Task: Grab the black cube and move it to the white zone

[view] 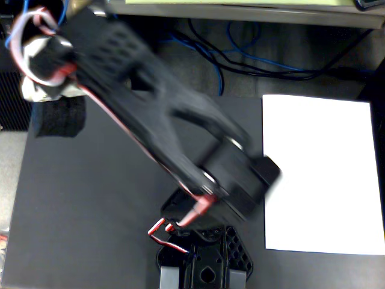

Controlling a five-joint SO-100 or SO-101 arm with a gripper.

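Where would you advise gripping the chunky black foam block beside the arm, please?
Probably across the two long sides of the black foam block, coming from above. It lies flat on the dark grey mat, and its upper edge is hidden under the blurred arm. The gripper cannot be made out.

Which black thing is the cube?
The matte black foam block by the dark grey mat's left edge, rough and sharp; the glossy arm is blurred.

glossy black plastic arm (162, 120), red wiring (162, 230), blurred white-red cable loops (27, 30).
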